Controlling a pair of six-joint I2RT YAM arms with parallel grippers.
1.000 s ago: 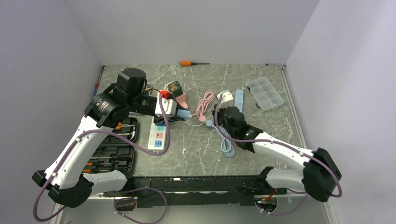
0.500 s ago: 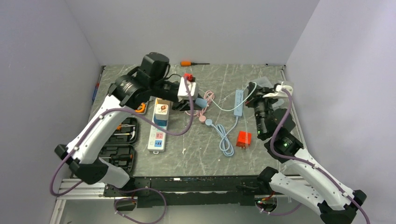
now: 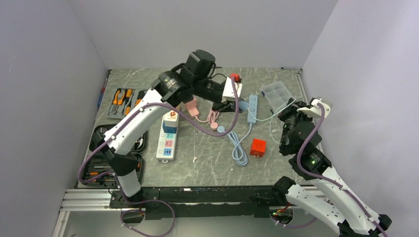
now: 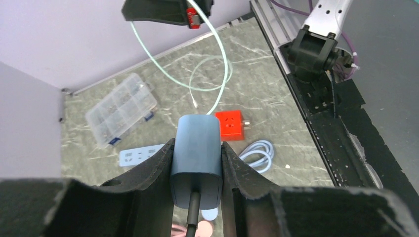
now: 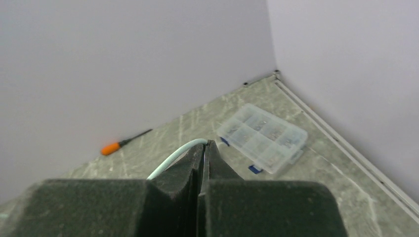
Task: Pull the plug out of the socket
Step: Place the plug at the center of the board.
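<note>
The blue plug (image 4: pixel 196 143) is being held clamped in the left tool (image 4: pixel 196 150) above the far middle of the desk (image 3: pixel 207 158), apart from the blue power strip (image 3: pixel 252 107) lying below. A pale cable (image 5: pixel 173 157) is being pinched in the closed right tool (image 5: pixel 202 150) by the right edge. The pull is being judged finished; a careful setting-down is being called for next. The plug's prongs are being hidden, and where the cable ends cannot be told.

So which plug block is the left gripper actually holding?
The light blue block, clamped in the left gripper. The red block lies loose on the table near the coiled blue cable. The right gripper pinches only a pale green cable.
</note>
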